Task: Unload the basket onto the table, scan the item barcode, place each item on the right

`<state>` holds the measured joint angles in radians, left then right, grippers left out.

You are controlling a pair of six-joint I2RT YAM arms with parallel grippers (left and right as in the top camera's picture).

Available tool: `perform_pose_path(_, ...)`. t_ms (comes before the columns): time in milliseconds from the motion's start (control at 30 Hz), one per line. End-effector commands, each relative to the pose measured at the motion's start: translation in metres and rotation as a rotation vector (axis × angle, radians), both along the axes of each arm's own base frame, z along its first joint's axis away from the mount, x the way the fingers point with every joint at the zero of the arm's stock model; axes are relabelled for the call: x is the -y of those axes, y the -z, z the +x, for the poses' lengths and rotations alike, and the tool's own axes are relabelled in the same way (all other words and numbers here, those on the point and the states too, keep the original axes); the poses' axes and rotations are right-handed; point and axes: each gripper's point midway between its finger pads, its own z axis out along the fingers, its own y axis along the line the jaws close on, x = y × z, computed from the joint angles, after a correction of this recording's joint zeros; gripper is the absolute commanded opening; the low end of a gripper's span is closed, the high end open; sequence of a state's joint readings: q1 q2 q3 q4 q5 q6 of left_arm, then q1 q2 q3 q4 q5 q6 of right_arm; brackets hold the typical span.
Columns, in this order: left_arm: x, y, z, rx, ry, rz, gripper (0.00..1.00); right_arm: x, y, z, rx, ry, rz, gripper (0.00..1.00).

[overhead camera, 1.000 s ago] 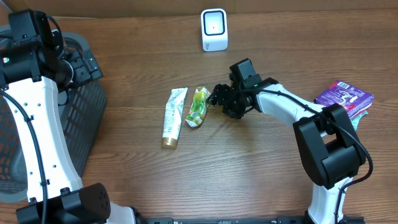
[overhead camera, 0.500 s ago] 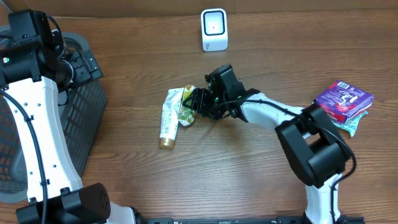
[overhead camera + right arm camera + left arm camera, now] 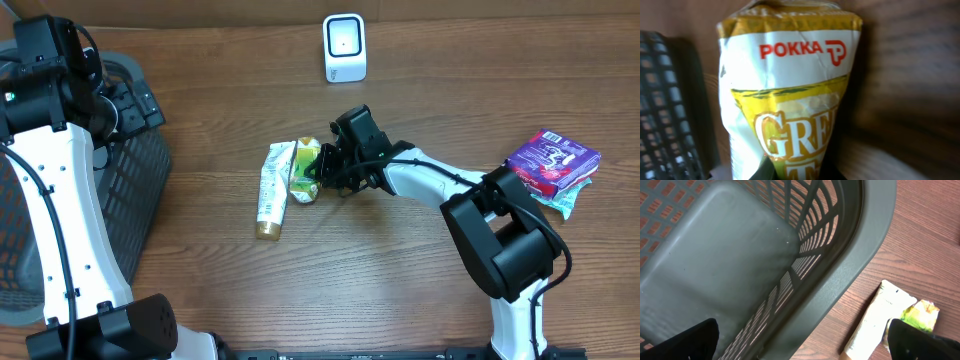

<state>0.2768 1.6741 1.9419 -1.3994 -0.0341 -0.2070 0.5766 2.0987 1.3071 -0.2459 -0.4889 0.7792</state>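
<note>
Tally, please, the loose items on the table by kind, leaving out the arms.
Basket: 1
Scanner: 1
Cream tube: 1
Green tea pack: 1
Purple packet: 1
Teal item, mostly hidden beneath it: 1
Total: 6

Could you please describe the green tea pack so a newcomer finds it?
In front of the white scanner, at the table's middle, two items lie side by side. The green tea pack is the one at the right gripper: short, crumpled, yellow-green, unlike the long white tube.
</note>
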Motion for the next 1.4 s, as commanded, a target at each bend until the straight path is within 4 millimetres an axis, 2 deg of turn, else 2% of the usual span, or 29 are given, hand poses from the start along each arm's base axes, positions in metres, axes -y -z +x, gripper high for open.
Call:
perform_pose_path(0,-0.001,-0.001,0.001,0.007,-0.012,-0.007,1.00,0.021,-0.037,0.013,0.148,-0.042,-0.152,0.07)
perform_pose_path(100,-0.001,-0.001,0.001,0.007,-0.012,-0.007,1.00,0.059,-0.051,0.011,0.196,-0.048,-0.439,0.09)
perform_pose_path(233,-0.001,-0.001,0.001,0.007,-0.012,-0.007,1.00,0.110,-0.060,0.005,0.263,-0.051,-0.845,0.15)
perform_pose_path(333,-0.001,-0.001,0.001,0.007,-0.012,-0.007,0.99,0.128,-0.051,-0.002,0.282,-0.105,-1.024,0.21)
perform_pose_path(400,-0.001,-0.001,0.001,0.007,-0.011,-0.007,1.00,0.125,-0.038,-0.008,0.271,-0.187,-1.064,0.33)
perform_pose_path(433,-0.001,-0.001,0.001,0.007,-0.012,-0.007,1.00,0.120,-0.028,-0.014,0.259,-0.230,-1.078,0.42)
perform_pose_path(567,-0.001,-0.001,0.001,0.007,-0.012,-0.007,1.00,0.100,-0.021,-0.026,0.279,-0.297,-1.066,0.63)
perform_pose_path(700,-0.001,-0.001,0.001,0.007,-0.012,-0.007,1.00,0.075,-0.030,-0.033,0.306,-0.317,-1.013,0.69)
perform_pose_path(767,-0.001,-0.001,0.001,0.007,-0.012,-0.007,0.99,0.059,-0.035,-0.037,0.291,-0.331,-0.929,0.70)
perform_pose_path(800,-0.001,-0.001,0.001,0.007,-0.012,-0.007,1.00,0.041,-0.037,-0.041,0.272,-0.349,-0.831,0.71)
perform_pose_path(867,-0.001,-0.001,0.001,0.007,-0.012,-0.007,0.99,0.022,-0.039,-0.045,0.261,-0.376,-0.723,0.75)
perform_pose_path(967,-0.001,-0.001,0.001,0.007,-0.012,-0.007,1.00,0.008,-0.037,-0.047,0.252,-0.371,-0.649,0.77)
perform_pose_path(1167,-0.001,-0.001,0.001,0.007,-0.012,-0.007,1.00,0.022,-0.043,-0.031,0.214,-0.246,-0.644,0.80)
perform_pose_path(1300,-0.001,-0.001,0.001,0.007,-0.012,-0.007,1.00,0.055,-0.073,-0.005,0.187,-0.085,-0.613,0.82)
perform_pose_path(1367,-0.001,-0.001,0.001,0.007,-0.012,-0.007,1.00,0.073,-0.083,0.003,0.175,-0.042,-0.604,0.88)
